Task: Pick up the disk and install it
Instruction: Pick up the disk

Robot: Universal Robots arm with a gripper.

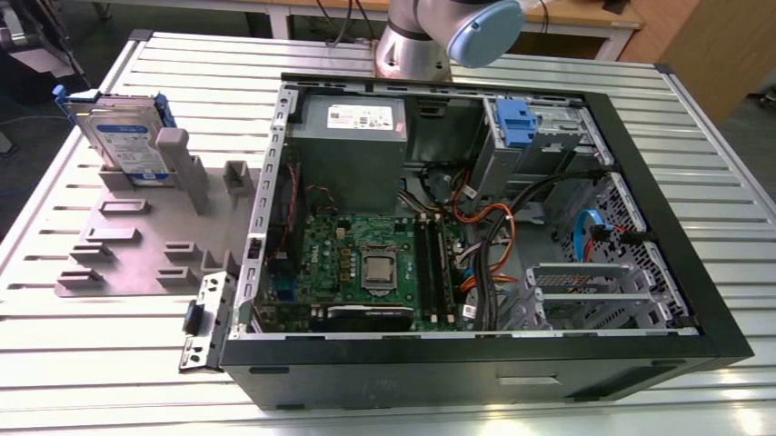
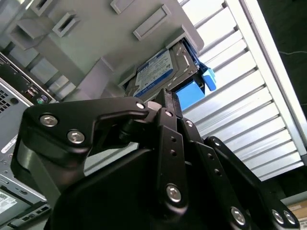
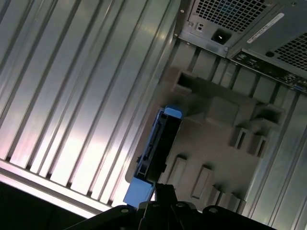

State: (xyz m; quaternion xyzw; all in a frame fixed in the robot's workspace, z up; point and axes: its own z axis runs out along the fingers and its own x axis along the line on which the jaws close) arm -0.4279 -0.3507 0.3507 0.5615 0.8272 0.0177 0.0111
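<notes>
Ribbed metal table [image 1: 715, 173] bears an open computer case [image 1: 485, 363] mid-frame in the exterior view and a grey holder [image 1: 134, 254] at upper left, where the disk [image 1: 125, 141] stands upright in a slot, neither lifted nor installed. In the second wrist view the gripper [image 2: 165, 103] hovers near the disk [image 2: 156, 72], seemingly pressed together and empty.

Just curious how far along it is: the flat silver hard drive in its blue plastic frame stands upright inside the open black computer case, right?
Not inside. The flat silver hard drive stands upright in the grey plastic stand beside the open black computer case, as the exterior view shows.
</notes>
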